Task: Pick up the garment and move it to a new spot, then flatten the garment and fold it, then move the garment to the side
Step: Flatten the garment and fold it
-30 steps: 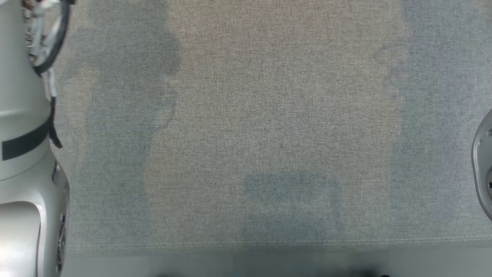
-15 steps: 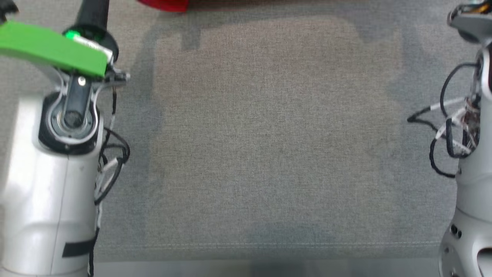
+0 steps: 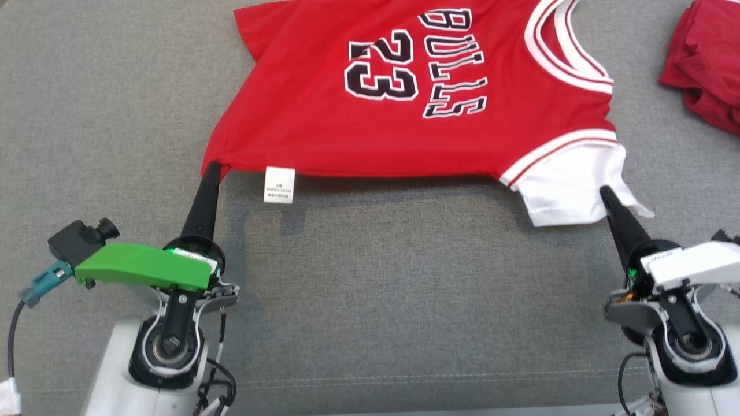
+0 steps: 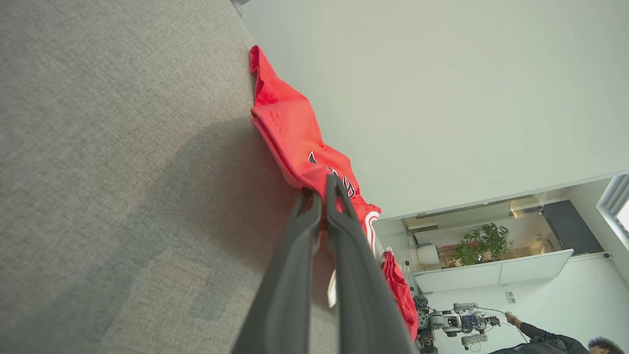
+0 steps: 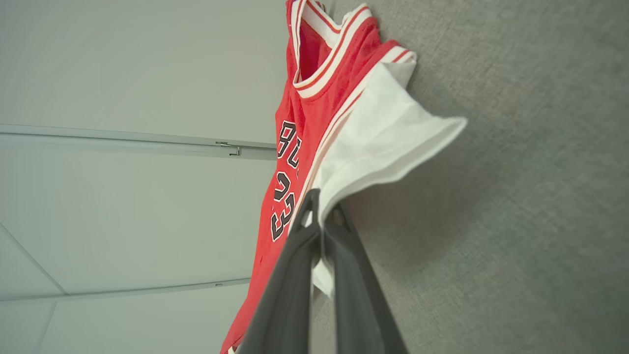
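Jersey (image 3: 404,133) is pinched by left tool (image 3: 213,166) and right tool (image 3: 604,191).

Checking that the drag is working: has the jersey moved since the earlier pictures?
Yes. The jersey has come toward the robot, much nearer the cushion seam, which barely shifted in view; earlier only a red sliver showed at the top edge.

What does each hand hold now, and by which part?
Both hold the red jersey: the left hand is shut on its hem corner, the right hand on the edge of its white sleeve.
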{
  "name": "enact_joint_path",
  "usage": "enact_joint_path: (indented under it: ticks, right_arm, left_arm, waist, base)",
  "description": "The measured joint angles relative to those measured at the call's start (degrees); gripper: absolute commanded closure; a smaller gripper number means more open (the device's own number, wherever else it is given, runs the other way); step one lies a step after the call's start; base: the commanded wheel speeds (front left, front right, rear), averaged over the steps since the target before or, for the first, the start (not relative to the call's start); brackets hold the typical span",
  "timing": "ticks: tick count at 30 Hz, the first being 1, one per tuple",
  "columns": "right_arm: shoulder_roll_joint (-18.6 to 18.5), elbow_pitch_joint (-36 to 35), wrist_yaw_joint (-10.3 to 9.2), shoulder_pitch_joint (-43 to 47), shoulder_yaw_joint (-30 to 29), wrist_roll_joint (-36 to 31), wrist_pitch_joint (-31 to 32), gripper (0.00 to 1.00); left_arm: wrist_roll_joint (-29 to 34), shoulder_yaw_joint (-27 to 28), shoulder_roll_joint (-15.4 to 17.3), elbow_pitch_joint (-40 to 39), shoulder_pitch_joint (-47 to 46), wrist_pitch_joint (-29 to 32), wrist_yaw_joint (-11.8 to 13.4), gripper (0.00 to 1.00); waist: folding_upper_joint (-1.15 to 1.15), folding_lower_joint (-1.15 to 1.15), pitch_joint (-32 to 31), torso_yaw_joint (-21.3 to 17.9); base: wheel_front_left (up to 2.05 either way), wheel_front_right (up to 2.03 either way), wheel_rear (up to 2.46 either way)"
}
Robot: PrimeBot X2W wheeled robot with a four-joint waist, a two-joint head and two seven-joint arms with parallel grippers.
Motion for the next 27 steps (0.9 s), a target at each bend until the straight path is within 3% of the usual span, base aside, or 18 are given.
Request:
enact_joint_path:
  ticks: [14,27]
  right_arm:
    - [0.52,-5.37,0.00,16.00,2.75,2.09,-1.09,1.00]
    - [-0.03,-8.17,0.01,24.29,-2.92,1.94,-2.15,1.00]
  left_arm:
    - [0.43,-2.74,-0.34,-5.28,10.18,-2.36,-0.42,1.00]
    - [3.35,-5.06,1.11,-12.16,17.18,-3.02,-0.01,1.00]
  waist:
    - [0.00,0.00,-1.43,-0.50]
    - [0.00,0.00,-0.61,-0.10]
  base:
    - [0.00,0.00,0.00]
    - [0.00,0.00,0.00]
